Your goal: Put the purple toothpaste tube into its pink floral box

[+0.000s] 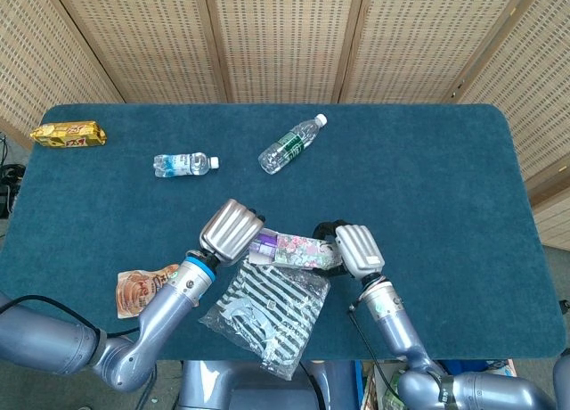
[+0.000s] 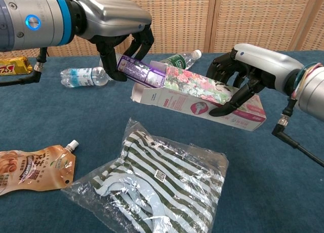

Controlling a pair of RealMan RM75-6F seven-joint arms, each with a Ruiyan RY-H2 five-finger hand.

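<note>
The purple toothpaste tube [image 2: 140, 72] is partly inside the open end of the pink floral box [image 2: 202, 99], with only its rear part showing. My left hand [image 2: 119, 25] grips that rear end of the tube [image 1: 264, 242] from above. My right hand [image 2: 248, 73] holds the box [image 1: 301, 250] by its far end, lifted and tilted above the table. In the head view the left hand [image 1: 230, 232] and right hand [image 1: 354, 250] sit at either end of the box.
A striped garment in clear plastic [image 2: 159, 185] lies below the box. A brown spout pouch [image 2: 33, 167] is at the left front. Two water bottles [image 1: 185, 164] [image 1: 291, 144] and a gold snack pack [image 1: 69, 135] lie farther back on the blue table [image 1: 445, 178].
</note>
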